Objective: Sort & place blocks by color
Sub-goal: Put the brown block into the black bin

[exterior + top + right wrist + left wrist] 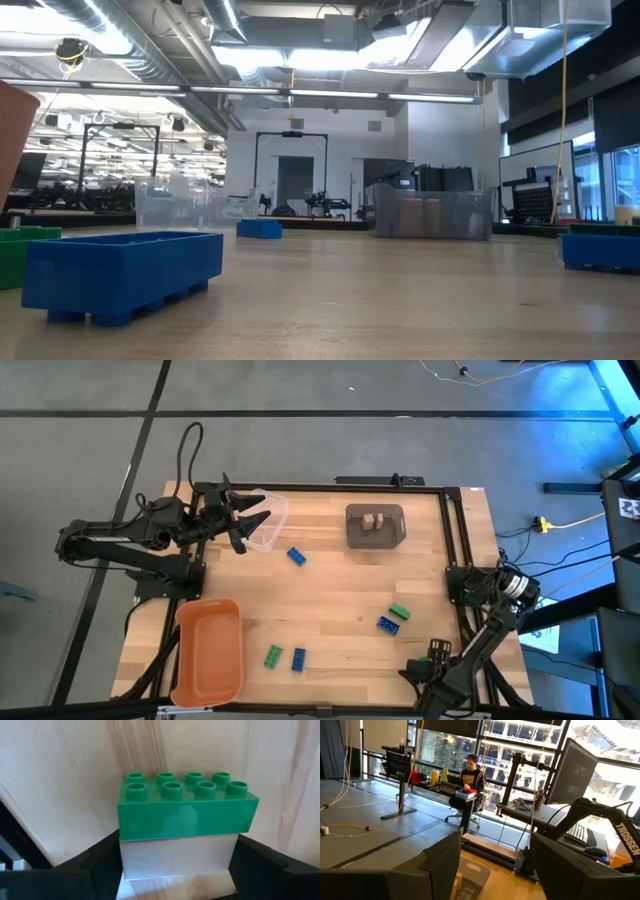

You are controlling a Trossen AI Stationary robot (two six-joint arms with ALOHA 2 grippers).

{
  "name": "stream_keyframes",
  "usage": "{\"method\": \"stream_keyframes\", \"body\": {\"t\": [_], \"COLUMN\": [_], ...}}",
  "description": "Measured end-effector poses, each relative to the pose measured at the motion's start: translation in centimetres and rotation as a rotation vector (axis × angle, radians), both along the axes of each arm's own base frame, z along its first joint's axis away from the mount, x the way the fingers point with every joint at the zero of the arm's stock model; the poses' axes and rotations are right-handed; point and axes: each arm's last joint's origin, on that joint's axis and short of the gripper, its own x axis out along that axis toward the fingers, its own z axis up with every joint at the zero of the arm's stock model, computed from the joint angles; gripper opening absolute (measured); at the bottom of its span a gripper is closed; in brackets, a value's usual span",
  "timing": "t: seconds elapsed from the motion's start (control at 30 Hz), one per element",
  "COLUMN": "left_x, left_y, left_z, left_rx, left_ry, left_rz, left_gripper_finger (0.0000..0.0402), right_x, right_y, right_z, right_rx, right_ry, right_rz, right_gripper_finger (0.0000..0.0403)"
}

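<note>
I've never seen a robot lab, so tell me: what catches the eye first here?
A green brick stacked on a pale brick fills the right wrist view. From above, the orange tray glows at the high view's lower left, and the left hand hangs open over a clear tub.

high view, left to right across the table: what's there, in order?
Left tool over the clear tub → orange tray → green block → blue block → grey bin with tan blocks → blue block → green block → right tool.
</note>
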Motion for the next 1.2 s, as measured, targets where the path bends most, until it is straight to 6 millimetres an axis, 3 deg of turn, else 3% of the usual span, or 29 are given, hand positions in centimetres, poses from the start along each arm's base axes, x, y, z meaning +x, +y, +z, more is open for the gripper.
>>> {"method": "stream_keyframes", "body": {"t": [0.37, 0.57, 0.73, 0.87, 1.03, 1.2], "left_x": [0.0, 0.0, 0.0, 0.0, 0.0, 0.0], "left_y": [0.0, 0.0, 0.0, 0.0, 0.0, 0.0], "left_z": [0.0, 0.0, 0.0, 0.0, 0.0, 0.0], "left_rx": [0.000, 0.000, 0.000, 0.000, 0.000, 0.000], "left_ry": [0.000, 0.000, 0.000, 0.002, 0.002, 0.002], "left_rz": [0.000, 0.000, 0.000, 0.000, 0.000, 0.000], "left_gripper_finger": [0.0229, 0.0229, 0.0229, 0.0229, 0.0229, 0.0229], "right_x": [-0.5, -1.4, -1.1, 1.0, 6.0, 11.0], "right_y": [-0.7, -2.3, -5.5, -8.7, -13.2, -20.0], "right_z": [1.6, 5.8, 10.1, 12.6, 13.0, 13.4], "right_rx": [0.010, 0.056, 0.132, 0.201, 0.117, -0.091], "right_ry": [0.011, 0.020, -0.032, -0.165, -0.392, -0.645], "right_rz": [0.001, 0.028, 0.006, -0.006, -0.022, -0.272], "right_gripper_finger": [0.0288, 0.0288, 0.0288, 0.0288, 0.0288, 0.0288]}}
